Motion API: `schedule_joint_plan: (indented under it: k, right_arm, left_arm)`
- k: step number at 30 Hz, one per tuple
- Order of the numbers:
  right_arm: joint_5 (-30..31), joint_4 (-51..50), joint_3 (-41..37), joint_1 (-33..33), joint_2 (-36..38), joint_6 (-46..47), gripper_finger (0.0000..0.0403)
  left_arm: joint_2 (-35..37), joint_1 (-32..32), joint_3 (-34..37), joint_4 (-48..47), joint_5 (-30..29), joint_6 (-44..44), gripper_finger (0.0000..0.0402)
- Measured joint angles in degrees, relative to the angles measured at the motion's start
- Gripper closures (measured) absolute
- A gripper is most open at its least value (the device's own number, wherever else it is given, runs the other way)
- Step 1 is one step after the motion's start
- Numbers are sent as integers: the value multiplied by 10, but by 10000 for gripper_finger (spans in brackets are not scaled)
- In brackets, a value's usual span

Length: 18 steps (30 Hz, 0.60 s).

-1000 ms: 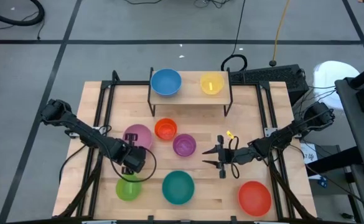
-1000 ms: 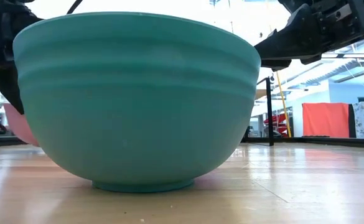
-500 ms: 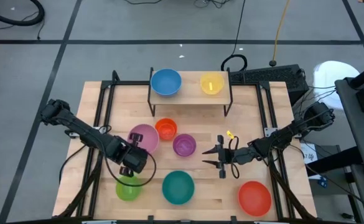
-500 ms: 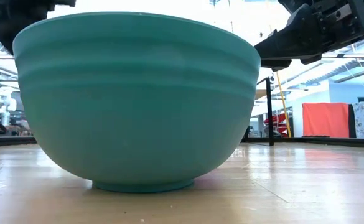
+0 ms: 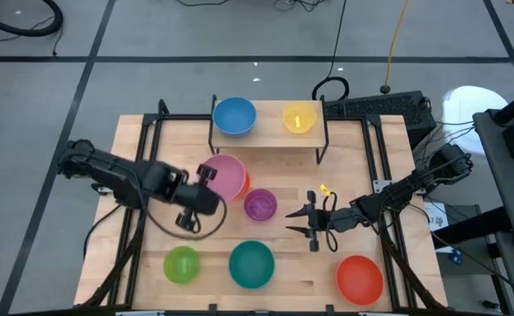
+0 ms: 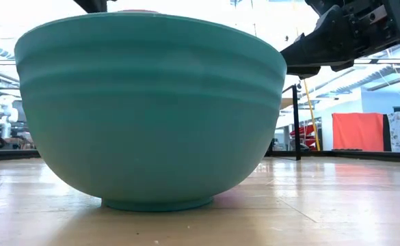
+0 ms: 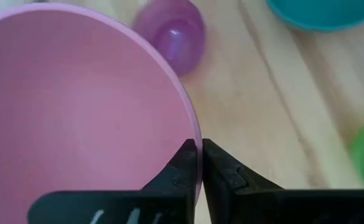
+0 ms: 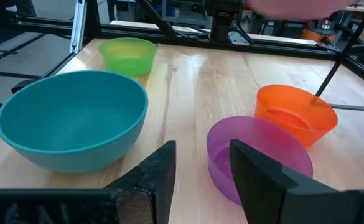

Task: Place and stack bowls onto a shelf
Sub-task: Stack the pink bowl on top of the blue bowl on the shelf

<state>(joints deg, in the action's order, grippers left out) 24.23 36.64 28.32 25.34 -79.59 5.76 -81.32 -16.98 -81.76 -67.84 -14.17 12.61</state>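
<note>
My left gripper (image 5: 206, 178) is shut on the pink bowl (image 5: 227, 175), which it holds in the air over the table's middle, above part of the orange bowl (image 5: 244, 183). The pink bowl also shows high up in the right wrist view (image 8: 294, 6). The blue bowl (image 5: 234, 116) and yellow bowl (image 5: 299, 117) stand on the shelf (image 5: 268, 133) at the far edge. The purple (image 5: 260, 204), green (image 5: 182, 264), teal (image 5: 252, 264) and red (image 5: 359, 278) bowls stand on the table. My right gripper (image 5: 302, 221) is open and empty, right of the purple bowl. My left gripper pinches the pink bowl's rim (image 7: 196, 138) on the bowl's near side, one finger (image 7: 183, 171) inside the bowl and one (image 7: 224, 175) outside. The fingers come from the table's left. The bowl is lifted clear of the table, its opening up.
The teal bowl (image 6: 148, 102) fills the low view. Black metal rails (image 5: 147, 149) run along the table's left and right sides. Bare tabletop (image 5: 283, 171) lies between the shelf and the purple bowl.
My left gripper has lifted the pink bowl off the table and carried it up, toward the far edge and to the right, nearer the shelf. The bowl now hangs over the orange bowl. The green bowl, partly hidden by the gripper before, now shows whole.
</note>
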Motion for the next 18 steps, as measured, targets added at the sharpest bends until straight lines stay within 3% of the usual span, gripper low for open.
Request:
schedule_joint_plan:
  k: [10, 18]
  right_arm:
    - [0, 0, 0, 0, 0, 2, 261]
    - [0, 0, 0, 0, 0, 2, 261]
  left_arm:
    - [0, 127, -86, -2, 0, 175, 392]
    - [0, 232, -142, 6, 23, 243, 379]
